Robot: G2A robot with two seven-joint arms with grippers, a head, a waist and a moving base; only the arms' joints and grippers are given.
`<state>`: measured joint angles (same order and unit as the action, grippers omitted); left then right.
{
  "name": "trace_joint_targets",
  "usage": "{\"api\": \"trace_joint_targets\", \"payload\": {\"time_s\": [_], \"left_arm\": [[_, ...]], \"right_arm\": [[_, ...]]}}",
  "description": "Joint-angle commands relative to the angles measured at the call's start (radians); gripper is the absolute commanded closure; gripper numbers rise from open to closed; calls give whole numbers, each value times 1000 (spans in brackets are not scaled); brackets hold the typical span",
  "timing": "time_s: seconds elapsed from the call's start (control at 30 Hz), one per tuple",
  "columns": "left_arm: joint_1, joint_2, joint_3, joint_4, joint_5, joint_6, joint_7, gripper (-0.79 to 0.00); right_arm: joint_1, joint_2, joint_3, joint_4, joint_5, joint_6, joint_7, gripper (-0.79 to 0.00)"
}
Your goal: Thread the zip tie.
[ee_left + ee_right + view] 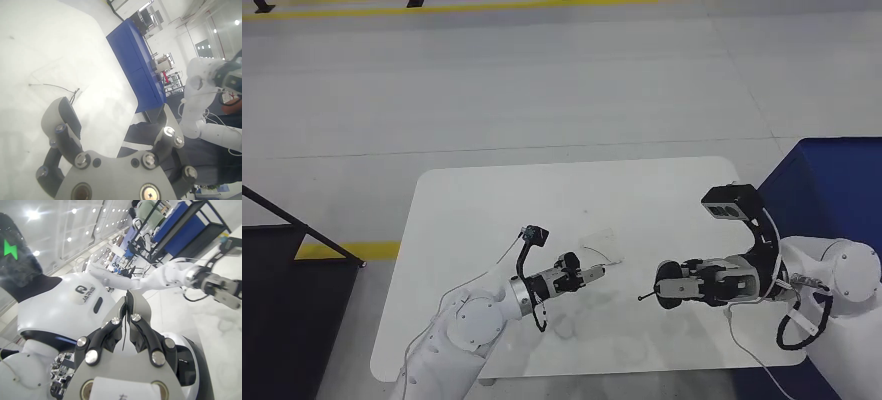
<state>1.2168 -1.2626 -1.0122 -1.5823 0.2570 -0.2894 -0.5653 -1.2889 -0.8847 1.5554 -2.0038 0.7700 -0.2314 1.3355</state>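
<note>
White table (492,215) on grey floor (542,90), blue cabinet (832,190).

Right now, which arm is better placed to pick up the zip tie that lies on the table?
Left. The left hand is open, with the zip tie just beyond one fingertip. The right hand is shut on a black strip, farther away.

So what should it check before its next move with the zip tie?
1. Grip: right gripper shut on the black zip tie: ok.
2. Free hand: left gripper open and empty: ok.
3. Nearby: thin dark strand, maybe another tie, lies on the table ahead of the left gripper: ok.
4. Clearance: the two grippers are apart: ok.
5. Which end of the held tie faces the left gripper: cannot tell.
</note>
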Motion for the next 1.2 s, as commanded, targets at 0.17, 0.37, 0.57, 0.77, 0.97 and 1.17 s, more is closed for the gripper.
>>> {"api": "trace_joint_targets", "payload": {"time_s": [0.17,0.37,0.57,0.77,0.97,1.17], "left_arm": [[1,0,-1,-2,1,-1,1,-785],[1,0,-1,-2,1,-1,1,-785],[1,0,-1,-2,1,-1,1,-785],[1,0,-1,-2,1,-1,1,-785],[1,0,-1,-2,1,-1,1,-785],[1,0,-1,-2,1,-1,1,-785]], "right_arm": [[0,0,3,-2,-1,-2,-22,0],[20,-19,-83,-89,21,-14,-224,0],[172,-51,-255,-216,-97,-79,-409,0],[307,-79,-393,-232,-222,-71,-492,0],[324,-95,-425,-233,-158,-114,-590,0],[321,-95,-425,-232,-158,-110,-593,0]]}}
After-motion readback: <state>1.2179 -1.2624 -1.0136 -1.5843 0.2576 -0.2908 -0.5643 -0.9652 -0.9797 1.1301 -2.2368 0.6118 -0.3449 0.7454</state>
